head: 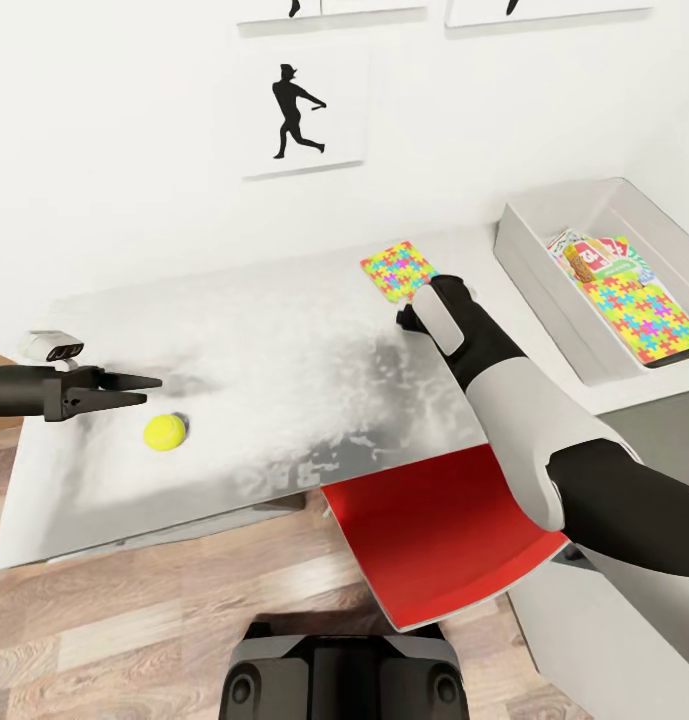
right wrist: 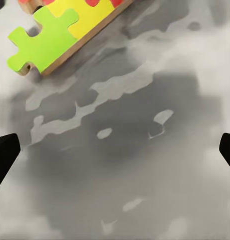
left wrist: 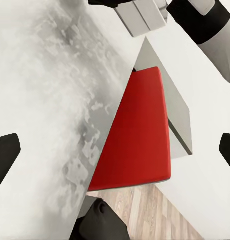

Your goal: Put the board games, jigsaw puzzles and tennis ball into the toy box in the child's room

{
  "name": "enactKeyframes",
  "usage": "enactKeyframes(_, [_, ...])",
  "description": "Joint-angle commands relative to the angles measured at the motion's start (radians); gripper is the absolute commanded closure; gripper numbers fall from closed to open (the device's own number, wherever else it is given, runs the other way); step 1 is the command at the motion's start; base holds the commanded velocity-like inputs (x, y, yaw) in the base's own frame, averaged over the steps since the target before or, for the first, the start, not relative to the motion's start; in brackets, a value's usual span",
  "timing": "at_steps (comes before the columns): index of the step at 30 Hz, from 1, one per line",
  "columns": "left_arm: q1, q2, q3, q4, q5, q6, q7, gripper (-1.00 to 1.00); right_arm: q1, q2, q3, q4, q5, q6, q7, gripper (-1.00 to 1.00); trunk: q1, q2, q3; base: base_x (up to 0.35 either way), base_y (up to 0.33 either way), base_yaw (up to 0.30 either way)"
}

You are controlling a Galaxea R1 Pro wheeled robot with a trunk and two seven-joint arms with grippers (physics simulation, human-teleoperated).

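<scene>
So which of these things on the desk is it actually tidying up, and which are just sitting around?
Part of the job:
- tennis ball
- jigsaw puzzle still on the table
- toy box, already holding a second puzzle and a board game

Just there:
- red chair seat
- batter silhouette picture on the wall

Tennis ball (head: 165, 432): small, yellow-green, resting on the table (head: 284, 340) near its front left edge.
Loose jigsaw puzzle (head: 398, 270): thin multicolour sheet lying flat at the table's back, near the toy box (head: 529, 270).
Toy box: light grey bin at the table's right end; it holds a second jigsaw puzzle (head: 644, 318) lying on top of board games (head: 594, 255) with printed covers.
</scene>
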Motion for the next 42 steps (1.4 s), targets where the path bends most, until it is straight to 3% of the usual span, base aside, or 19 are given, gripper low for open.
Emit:
enactKeyframes(1, [-0.001, 0.001, 0.0, 0.0, 0.0, 0.011, -0.004, -1.0, -0.001, -0.001, 0.005, -0.001, -0.01, 0.002, -0.01, -1.0, 0.001, -0.002, -0.001, -0.007, 0.0, 0.0])
enactKeyframes(16, [-0.001, 0.002, 0.0, 0.0, 0.0, 0.011, -0.004, -1.0, -0.002, 0.003, 0.001, -0.08, -0.01, 0.004, -0.018, -1.0, 0.001, -0.002, -0.001, -0.001, 0.0, 0.0])
enactKeyframes(28, [-0.001, 0.002, 0.0, 0.0, 0.001, 0.011, -0.004, -1.0, -0.003, -0.001, -0.007, -0.208, -0.01, 0.042, -0.024, -1.0, 0.001, -0.002, -0.001, 0.0, 0.0, 0.0])
enactKeyframes(42, [-0.007, 0.003, 0.0, 0.0, 0.001, 0.011, -0.004, -1.0, -0.005, -0.003, -0.009, -0.23, -0.02, 0.041, -0.023, -1.0, 0.001, -0.002, -0.001, 0.0, 0.0, -0.001])
